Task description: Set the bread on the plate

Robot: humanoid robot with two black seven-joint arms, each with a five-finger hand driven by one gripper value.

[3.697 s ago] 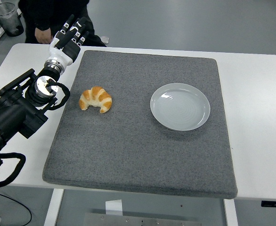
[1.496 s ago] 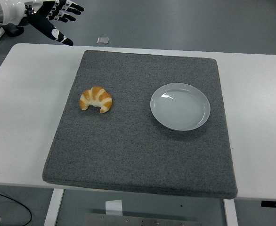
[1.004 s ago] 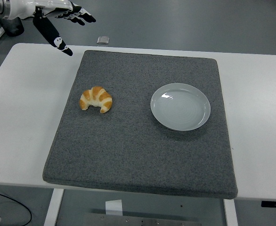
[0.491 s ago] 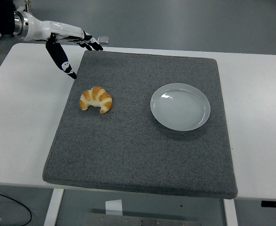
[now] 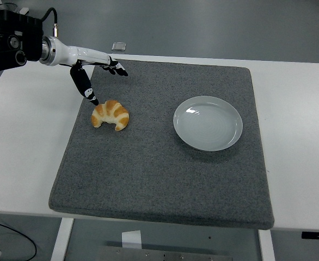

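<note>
A golden-brown crescent-shaped croissant (image 5: 111, 115) lies on the left half of a dark grey felt-like square mat (image 5: 159, 174), at about nine o'clock from the mat's middle; a round pale grey-white ceramic plate (image 5: 208, 123) sits at about three o'clock from the same middle, well apart from the bread and holding nothing; the mat covers most of a white table (image 5: 29, 147), whose right end is cut off by the picture's edge. The robot's left hand (image 5: 91, 65), white on the back with black fingers, reaches in from the upper left at about eleven o'clock of the croissant; its fingers are spread open and grasp nothing; the thumb (image 5: 85, 86) hangs down with its tip just beside the croissant's upper left end, though whether it touches cannot be told; the other fingertips (image 5: 117, 69) point right over the mat's far left corner. The black forearm is cropped at the left edge; a small grey object (image 5: 117, 47) on the floor beyond the table is too small to identify.
</note>
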